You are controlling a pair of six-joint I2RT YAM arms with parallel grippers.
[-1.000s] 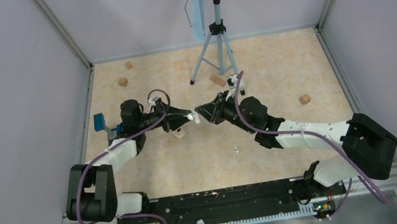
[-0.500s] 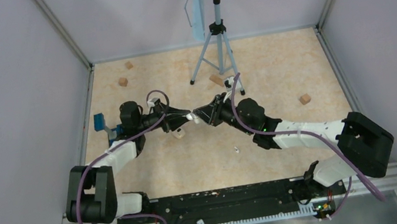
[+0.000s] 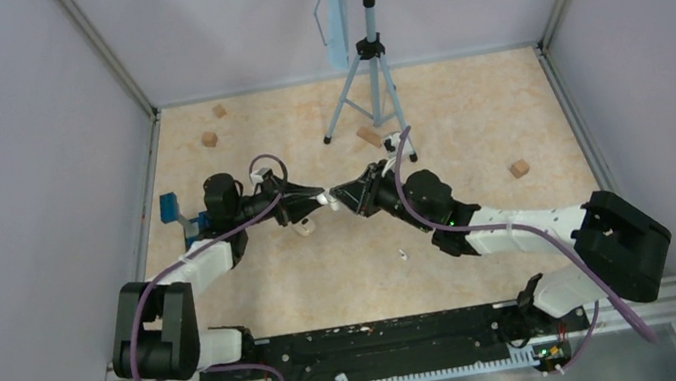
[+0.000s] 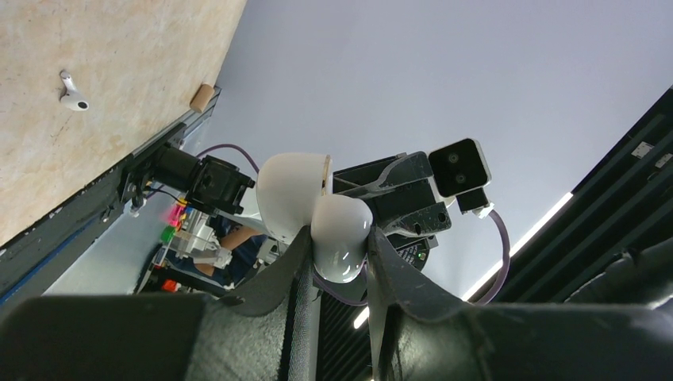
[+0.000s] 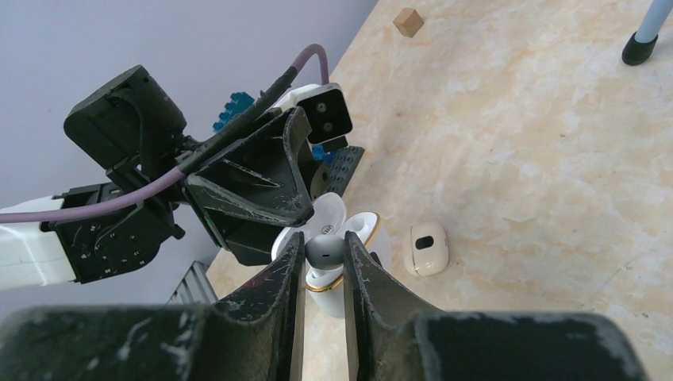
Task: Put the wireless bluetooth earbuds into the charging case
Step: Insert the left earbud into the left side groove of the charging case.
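Evidently to offer its open mouth, the left gripper (image 4: 337, 242) clamps the rounded white plastic charging case (image 4: 290, 194) between its jaws; the right gripper (image 5: 324, 240) pinches a tiny grey-capped white earbud (image 5: 324, 251) between its own, at that mouth.

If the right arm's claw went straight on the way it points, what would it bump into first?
Probably the open charging case that the left gripper holds just ahead of the right gripper and its earbud; the exact gap is unclear.
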